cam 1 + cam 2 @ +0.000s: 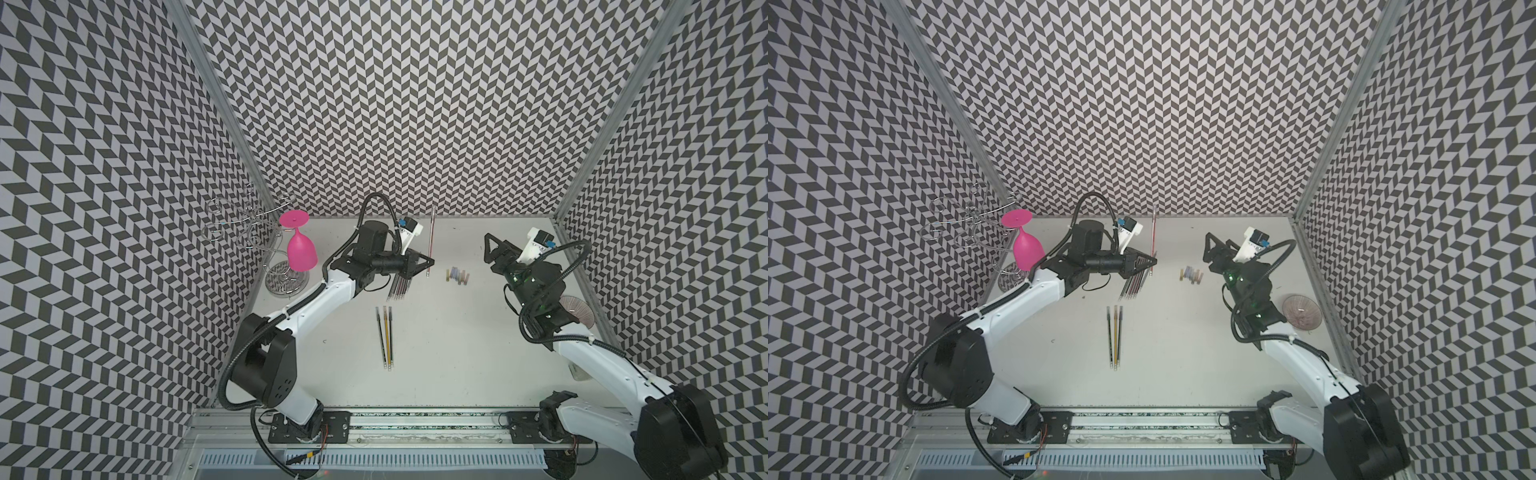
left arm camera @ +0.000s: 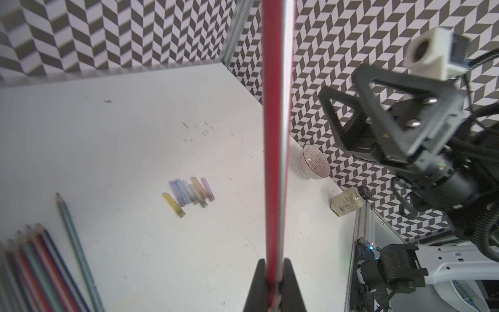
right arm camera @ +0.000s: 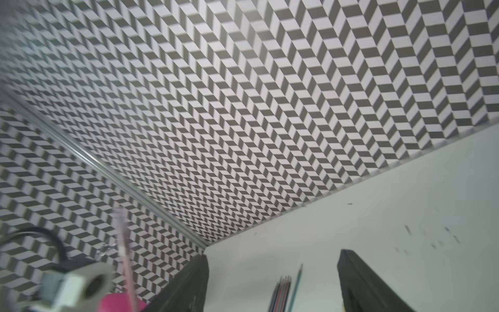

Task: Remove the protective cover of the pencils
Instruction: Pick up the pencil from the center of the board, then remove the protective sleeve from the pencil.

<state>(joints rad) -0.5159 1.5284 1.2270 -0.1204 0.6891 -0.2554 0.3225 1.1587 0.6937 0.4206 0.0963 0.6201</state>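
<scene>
The left gripper [image 2: 274, 272] is pinched shut on a red pencil [image 2: 273, 135], gripped near one end. Any print on the barrel is too blurred to read. A bundle of pencils [image 1: 400, 289] lies just below that gripper, three pencils [image 1: 385, 336] lie nearer its arm's base, and loose caps [image 1: 457, 276] lie between it and the right gripper [image 1: 492, 251], whose jaws are spread wide.

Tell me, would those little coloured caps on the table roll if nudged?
Probably: the caps look like small tubes lying on their sides on the smooth table, so a nudge could roll or scatter them. They seem thin, translucent plastic, so likely light and slippery to pinch.
</scene>
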